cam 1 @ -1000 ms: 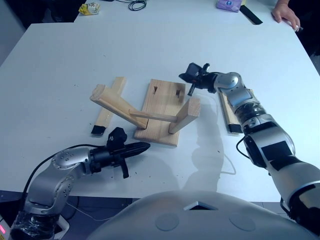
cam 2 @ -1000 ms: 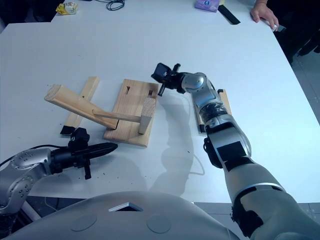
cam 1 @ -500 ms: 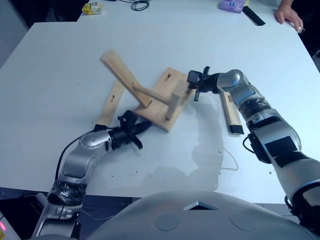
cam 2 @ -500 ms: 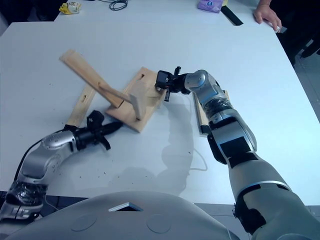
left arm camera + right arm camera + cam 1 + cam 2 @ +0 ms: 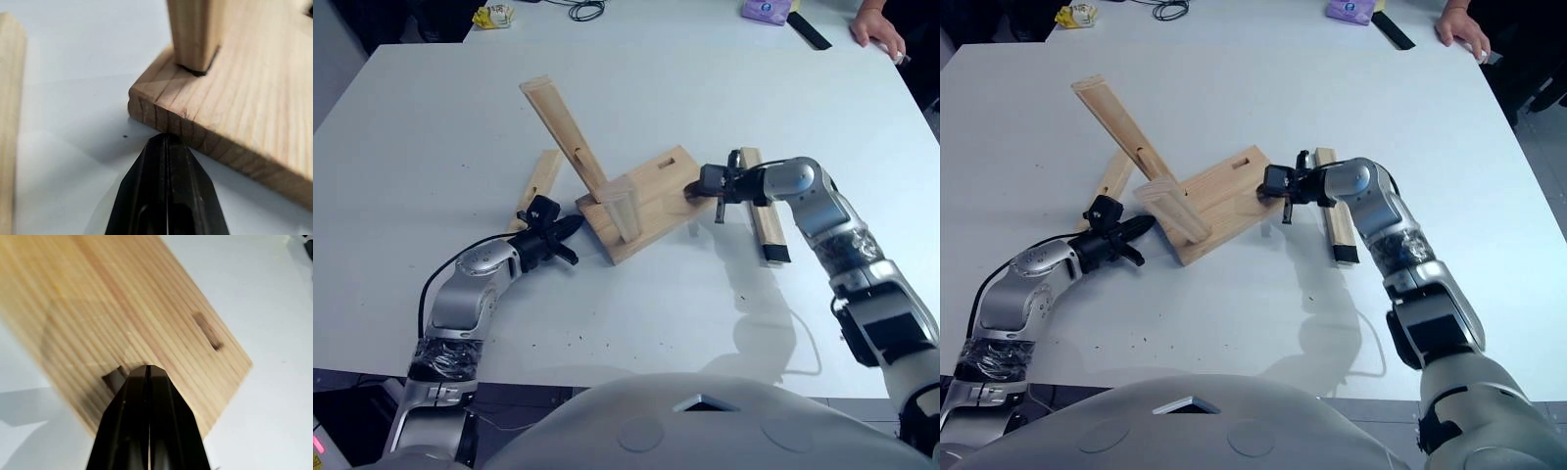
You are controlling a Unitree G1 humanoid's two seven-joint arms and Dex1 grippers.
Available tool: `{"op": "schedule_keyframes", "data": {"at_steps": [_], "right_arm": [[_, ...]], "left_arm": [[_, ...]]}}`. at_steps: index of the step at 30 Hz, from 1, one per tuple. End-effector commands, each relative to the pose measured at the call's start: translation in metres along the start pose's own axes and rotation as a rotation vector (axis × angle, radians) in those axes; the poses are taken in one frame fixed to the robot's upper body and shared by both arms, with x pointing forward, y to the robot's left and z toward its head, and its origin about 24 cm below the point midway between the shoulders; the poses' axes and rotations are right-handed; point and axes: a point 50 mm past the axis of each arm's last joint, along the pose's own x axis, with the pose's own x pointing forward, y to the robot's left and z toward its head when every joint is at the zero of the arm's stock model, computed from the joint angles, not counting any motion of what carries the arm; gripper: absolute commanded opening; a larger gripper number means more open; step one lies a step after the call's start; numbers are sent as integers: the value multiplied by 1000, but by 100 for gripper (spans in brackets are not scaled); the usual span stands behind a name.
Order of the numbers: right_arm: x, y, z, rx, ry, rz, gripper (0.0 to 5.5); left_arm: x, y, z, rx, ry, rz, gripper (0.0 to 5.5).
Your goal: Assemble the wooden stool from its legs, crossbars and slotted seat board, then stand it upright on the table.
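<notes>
The slotted seat board [image 5: 656, 191] lies flat mid-table. One leg [image 5: 625, 211] stands in a slot by its near corner, and a crossbar joins it to a long leg [image 5: 563, 122] that tilts up and away. My left gripper [image 5: 570, 227] is shut, its tip just off the board's left corner [image 5: 146, 105]. At the board's right corner my right gripper [image 5: 691, 188] is shut, with its tip [image 5: 147, 369] against the wood beside an open slot [image 5: 111, 379]. Two loose legs lie flat: one [image 5: 536, 184] left of the board, one [image 5: 761, 204] right of it.
At the table's far edge are a yellow packet [image 5: 494, 14], a cable [image 5: 582, 8], a purple packet [image 5: 766, 10] and a black strip [image 5: 808, 29]. A person's hand [image 5: 876, 24] rests at the far right corner. The near half of the table is bare.
The seat board has turned and slid on the table, with its legs swinging round. My right gripper moved nearer and rightward with the board's corner; my left gripper moved up to the left corner.
</notes>
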Motion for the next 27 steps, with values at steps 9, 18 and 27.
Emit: {"op": "schedule_keyframes", "data": {"at_steps": [9, 18, 27], "right_arm": [[-12, 33, 15, 185, -8, 27, 2], [-10, 35, 25, 342, -79, -100, 2], [-61, -10, -29, 338, 145, -499, 2]], "left_arm": [[21, -13, 8, -59, -87, -37, 0], [30, 20, 30, -49, -146, 50, 0], [-22, 2, 18, -99, -141, 57, 0]]}}
